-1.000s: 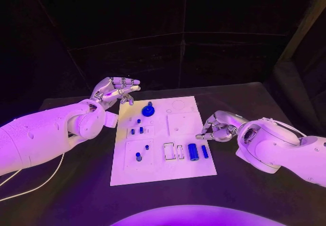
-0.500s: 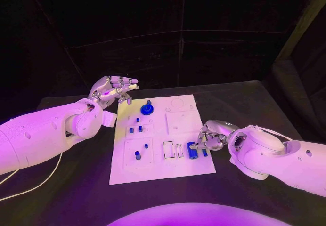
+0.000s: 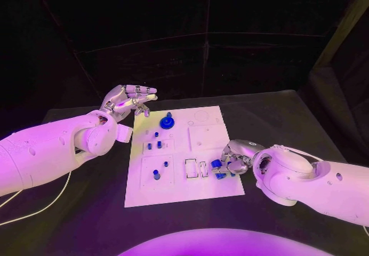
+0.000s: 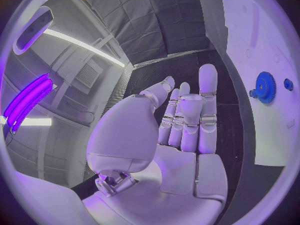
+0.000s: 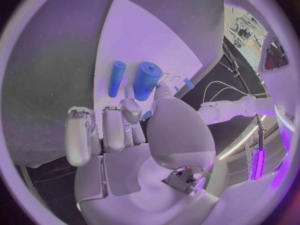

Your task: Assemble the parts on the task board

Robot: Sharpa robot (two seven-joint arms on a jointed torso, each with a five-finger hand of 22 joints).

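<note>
Right hand (image 3: 233,161) was seen at the lower right of the task board (image 3: 184,194), fingers curled beside the blue cylinders (image 5: 147,80), grasp uncertain, so they could be knocked away by a careless closing.

No readable text, labels, brands or numbers on any surface in view

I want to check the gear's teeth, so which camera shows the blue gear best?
The left wrist view: the blue gear sits unobstructed on the task board, its toothed rim readable, beyond the left hand. The head view shows the same gear small, teeth unreadable. In the right wrist view I cannot make it out.
</note>
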